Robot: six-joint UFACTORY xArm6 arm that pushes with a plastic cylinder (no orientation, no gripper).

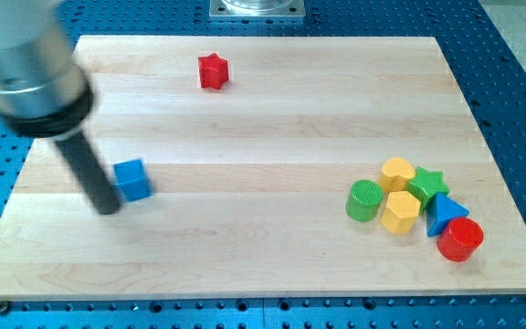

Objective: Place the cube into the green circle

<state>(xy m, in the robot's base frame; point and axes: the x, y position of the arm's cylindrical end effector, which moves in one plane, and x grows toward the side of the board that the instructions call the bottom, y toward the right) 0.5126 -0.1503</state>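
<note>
Pale wood tabletop (272, 110) carries everything. My tip (107, 209), a plain rod tool with no jaws, touches the blue cube (132, 179) just to its right. The green cylinder (365, 200) sits well right of it, amid clustered blocks.
</note>
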